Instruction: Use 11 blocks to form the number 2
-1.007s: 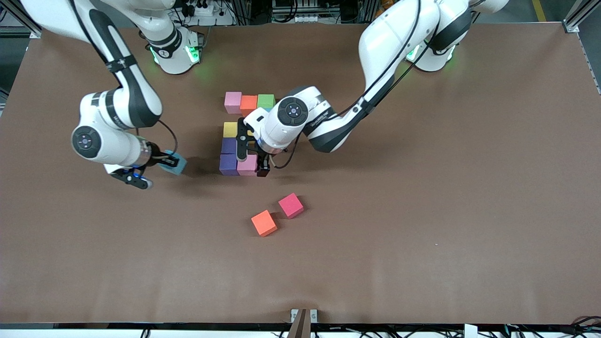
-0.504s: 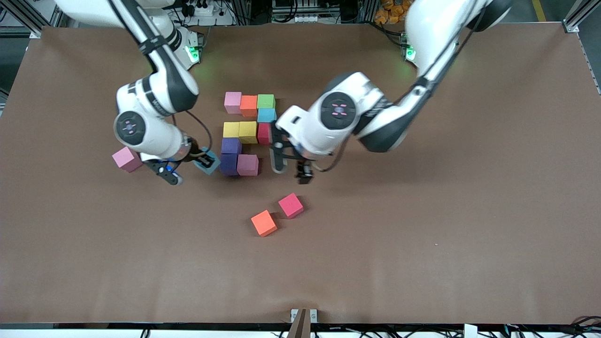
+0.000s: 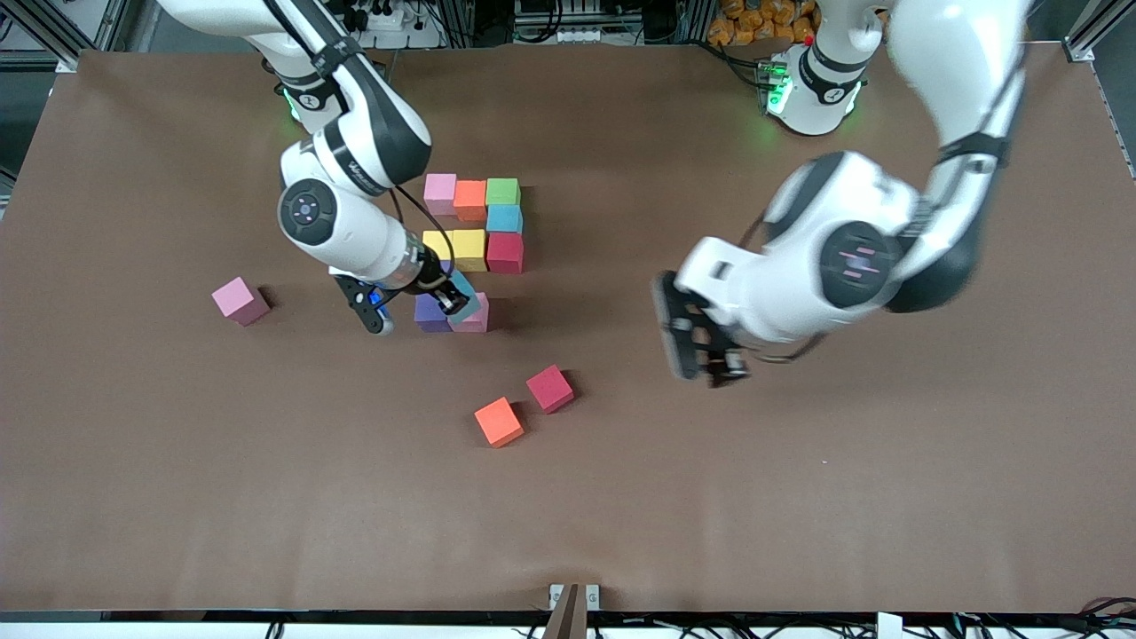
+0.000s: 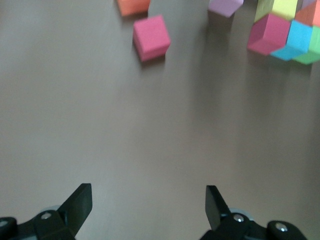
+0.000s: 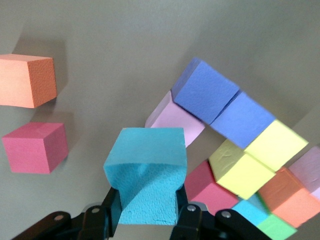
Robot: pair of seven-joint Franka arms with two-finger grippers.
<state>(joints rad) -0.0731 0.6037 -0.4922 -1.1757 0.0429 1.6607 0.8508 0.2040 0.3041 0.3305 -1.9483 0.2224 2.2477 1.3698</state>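
Toward the right arm's end of the tabletop (image 3: 133,497): a lone pale pink cube (image 3: 240,300), well apart from the rest.

Near the middle: right end effector (image 3: 448,300), clamped shut on a light blue cube (image 3: 465,295), fingers (image 5: 187,216) pinching its sides, hanging over the unfinished number 2 (image 3: 475,240) above the pale pink block (image 3: 474,320) in its lowest row.

Unfinished number 2, a cluster of touching blocks, closer to the edge where the arm bases stand than to the camera edge. Row nearest the bases: pink block (image 3: 440,192), orange block (image 3: 470,198), green block (image 3: 502,191). Next row: a second light blue block (image 3: 504,217) under the green one. Third row: two yellow blocks (image 3: 469,248), one partly hidden by the right arm, and a crimson block (image 3: 505,252). Then a purple block (image 3: 431,311) beside the pale pink one; a second purple block (image 5: 206,89) touching it, plain in the right wrist view.

Nearer the camera edge, apart from the cluster: a loose orange cube (image 3: 499,422) and a hot-pink cube (image 3: 550,388), corners almost meeting.

Toward the left arm's end: left end effector (image 3: 701,348), jaws spread wide with nothing between them, over bare tabletop.
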